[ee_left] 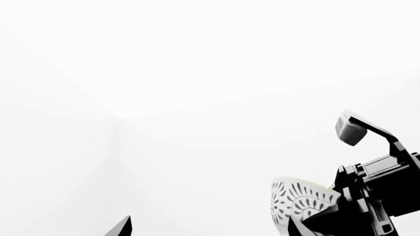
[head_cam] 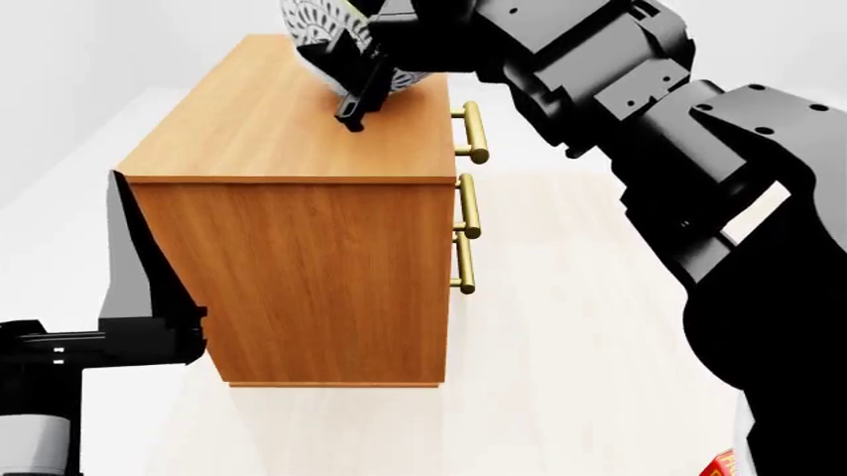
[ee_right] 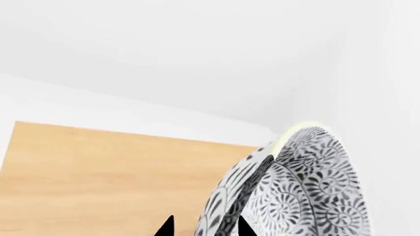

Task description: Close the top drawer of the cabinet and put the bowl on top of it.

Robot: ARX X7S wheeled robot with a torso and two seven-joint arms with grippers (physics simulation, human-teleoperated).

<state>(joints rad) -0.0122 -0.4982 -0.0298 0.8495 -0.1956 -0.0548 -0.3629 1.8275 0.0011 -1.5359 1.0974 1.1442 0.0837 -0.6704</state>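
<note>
Head view: cabinet (head_cam: 298, 248) seen from its side, three brass handles (head_cam: 471, 132) lined up along its right edge.
Top drawer: front (head_cam: 450, 139) seen edge-on only; flush with the two below, so closed.
Bowl: patterned outside (head_cam: 315, 25) above the far part of the cabinet top, cut off by the picture's upper edge; whether it touches the wood cannot be told.
Right gripper: (head_cam: 355, 99) clamped on the bowl's wall, one finger down the outside, dark tip low over the wood; the arm (head_cam: 636, 109) fills the upper right and hides the floor behind.
Left gripper: black finger (head_cam: 133, 258) upright against the cabinet's near left corner; its mate shows in the left wrist view, wide apart from it, so the claw is open.
Right wrist view: bowl (ee_right: 308, 187) tilted on edge, pale rim uppermost, lower part cut off; two dark fingertips (ee_right: 241, 230) at the picture's edge, one each side of the wall; cabinet top (ee_right: 105, 177) beyond.
Left wrist view: mostly blank white wall; bowl (ee_left: 298, 201) and right gripper (ee_left: 315, 223) in one corner, partly cut off; both tips (ee_left: 121, 228) of the left claw showing at the bottom edge, wide apart.
Red item: (head_cam: 721, 464) at lower right in the head view, mostly cut off, unidentifiable.
</note>
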